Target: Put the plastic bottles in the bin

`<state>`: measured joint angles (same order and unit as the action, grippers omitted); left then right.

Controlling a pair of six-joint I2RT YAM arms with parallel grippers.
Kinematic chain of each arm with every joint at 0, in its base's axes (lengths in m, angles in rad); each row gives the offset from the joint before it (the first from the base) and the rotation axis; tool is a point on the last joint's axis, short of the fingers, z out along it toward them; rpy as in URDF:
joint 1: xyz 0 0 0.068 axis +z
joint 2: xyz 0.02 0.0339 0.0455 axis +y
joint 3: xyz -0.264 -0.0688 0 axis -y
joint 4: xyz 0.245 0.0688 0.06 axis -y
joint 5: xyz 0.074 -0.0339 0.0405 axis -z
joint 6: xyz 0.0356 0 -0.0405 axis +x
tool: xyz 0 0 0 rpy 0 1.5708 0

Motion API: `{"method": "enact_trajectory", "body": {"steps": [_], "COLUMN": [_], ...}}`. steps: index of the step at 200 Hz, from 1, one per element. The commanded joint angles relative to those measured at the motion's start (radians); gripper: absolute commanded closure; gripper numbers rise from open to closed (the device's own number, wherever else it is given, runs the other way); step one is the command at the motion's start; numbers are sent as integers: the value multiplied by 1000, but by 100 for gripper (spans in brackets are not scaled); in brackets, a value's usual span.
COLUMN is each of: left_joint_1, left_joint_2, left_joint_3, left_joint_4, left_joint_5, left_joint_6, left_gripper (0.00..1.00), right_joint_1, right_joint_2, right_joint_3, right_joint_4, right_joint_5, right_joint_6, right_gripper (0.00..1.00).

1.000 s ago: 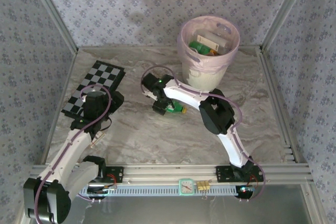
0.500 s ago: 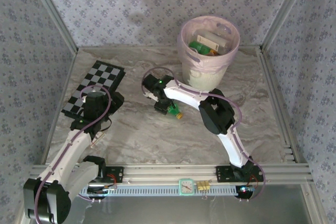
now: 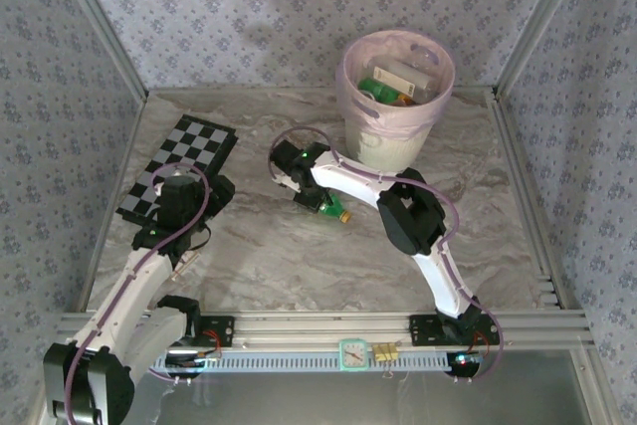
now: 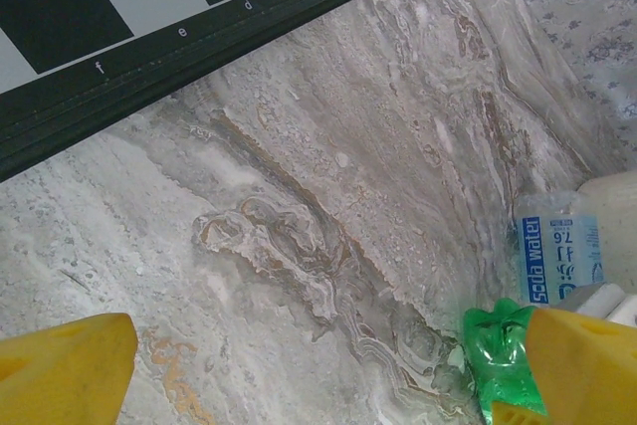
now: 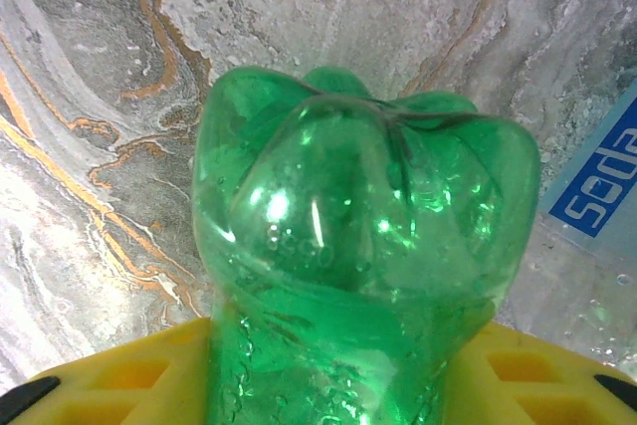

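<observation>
A bottle (image 3: 336,210) lies on the table (image 3: 299,266) before and left of the bin (image 3: 393,146), between the right gripper's (image 3: 317,200) fingers. More bottles (image 3: 383,87) sit in the bin. The left gripper (image 4: 323,365) hangs beside the checkered board (image 3: 189,151), far left.

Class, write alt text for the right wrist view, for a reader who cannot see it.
A green translucent plastic bottle, its lobed base toward the camera, sits between the yellow fingers of the right gripper. Beneath it is a grey marbled tabletop with orange veins, and a blue-and-white label shows at the right edge.
</observation>
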<state>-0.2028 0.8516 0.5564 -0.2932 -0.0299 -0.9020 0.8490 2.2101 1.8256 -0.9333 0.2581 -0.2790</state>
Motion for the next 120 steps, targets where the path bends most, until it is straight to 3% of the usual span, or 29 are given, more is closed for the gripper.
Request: {"method": "enact_trajectory", "body": {"steps": [1,57,120], "left_joint_1": [8,8,8], "left_joint_2": [-13,11,44], "left_joint_3": [-6,-7,-11], "left_joint_4": [-9,18,62], "left_joint_5": [6,8,55], "left_joint_6": [-2,-3,12], "left_gripper": [0,0,0], "right_joint_1": [7,-5,-107], "right_joint_2": [-44,-200,-411], "right_joint_3": [-17,-13,16], "right_joint_4": [-6,36,112], "right_joint_5": [-45,-176,-506], "right_joint_6": [-5,-9,40], "right_gripper": [54,54,52]}}
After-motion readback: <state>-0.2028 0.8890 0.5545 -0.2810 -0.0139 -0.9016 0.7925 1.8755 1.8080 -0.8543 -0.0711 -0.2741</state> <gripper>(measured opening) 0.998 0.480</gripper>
